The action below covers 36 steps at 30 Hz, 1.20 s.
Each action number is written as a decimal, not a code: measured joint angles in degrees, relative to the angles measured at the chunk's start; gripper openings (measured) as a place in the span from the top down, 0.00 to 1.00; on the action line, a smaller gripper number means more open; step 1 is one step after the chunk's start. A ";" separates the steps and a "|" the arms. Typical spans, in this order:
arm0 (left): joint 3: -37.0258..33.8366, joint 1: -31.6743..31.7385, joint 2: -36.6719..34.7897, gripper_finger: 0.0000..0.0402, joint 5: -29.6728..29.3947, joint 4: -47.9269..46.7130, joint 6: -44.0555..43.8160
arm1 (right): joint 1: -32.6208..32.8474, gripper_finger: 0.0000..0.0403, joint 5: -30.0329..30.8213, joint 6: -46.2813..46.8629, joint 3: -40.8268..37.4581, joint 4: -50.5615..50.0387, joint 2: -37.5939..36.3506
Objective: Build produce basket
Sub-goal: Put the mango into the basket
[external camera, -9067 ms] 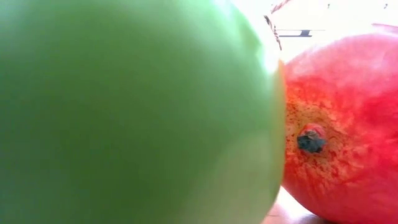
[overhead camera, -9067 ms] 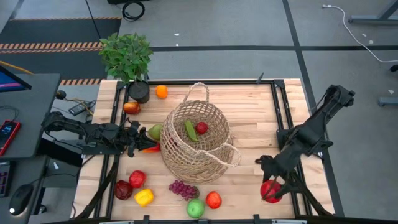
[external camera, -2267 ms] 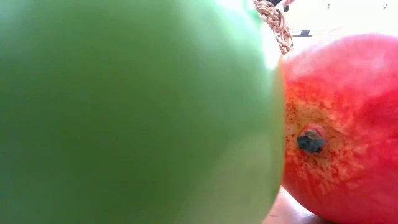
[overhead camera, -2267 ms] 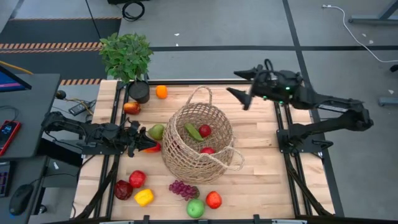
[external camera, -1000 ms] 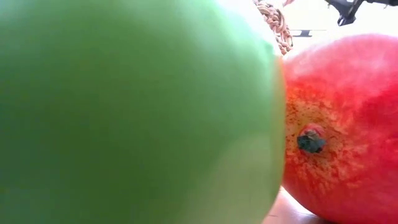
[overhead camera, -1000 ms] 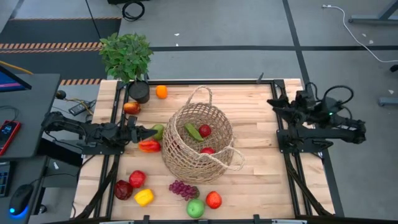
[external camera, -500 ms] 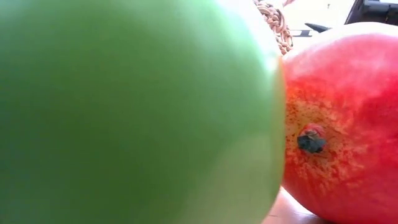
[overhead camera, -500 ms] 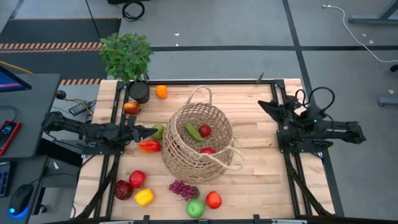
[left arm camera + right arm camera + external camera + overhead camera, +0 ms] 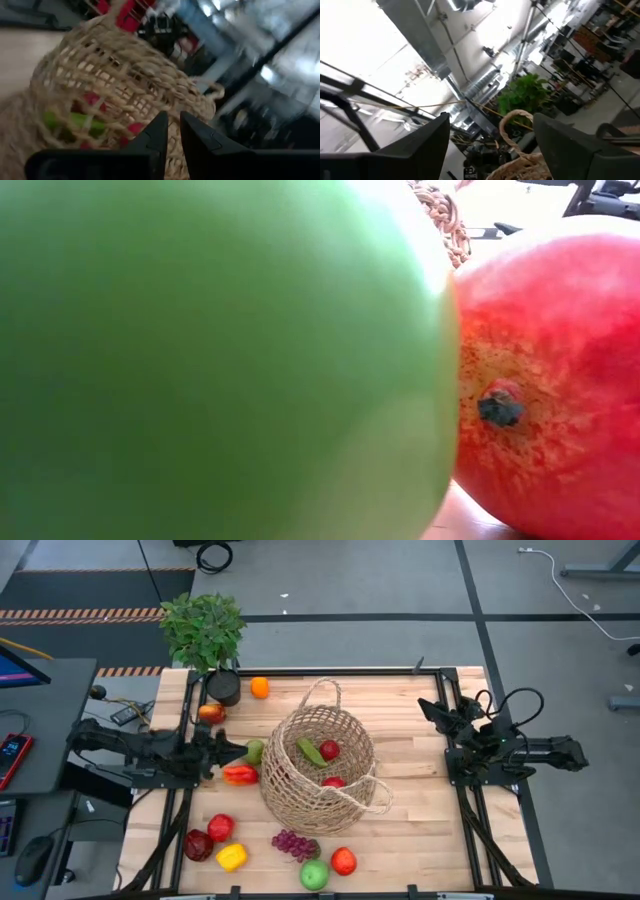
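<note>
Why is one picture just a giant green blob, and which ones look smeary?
Low view: the green apple and red fruit sit right against the lens, so they fill it, and the room behind is washed out white. Left wrist view: the basket and background are blurred. High view is clear.

table (image 9: 420, 830), free room: right half bare from the basket (image 9: 318, 770) to the right edge; far edge bare right of the orange (image 9: 260, 687).
obstacles: basket at centre, handle upright; near edge lined with grapes (image 9: 292, 842), green apple (image 9: 315, 875), red fruits; far left corner holds potted plant (image 9: 205, 635); left gripper (image 9: 232, 752) just left of basket.
</note>
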 joint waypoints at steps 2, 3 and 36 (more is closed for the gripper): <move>4.46 0.00 0.01 0.86 0.56 -8.12 3.25 | 0.54 0.28 -0.17 -0.37 0.08 0.11 0.18; 6.68 0.00 0.01 0.86 0.52 -12.13 3.75 | 1.04 0.29 -0.14 -0.70 0.07 0.06 0.38; 22.58 0.01 14.63 0.76 1.39 -31.62 5.29 | 17.05 0.66 -2.20 -6.41 0.03 -5.61 8.01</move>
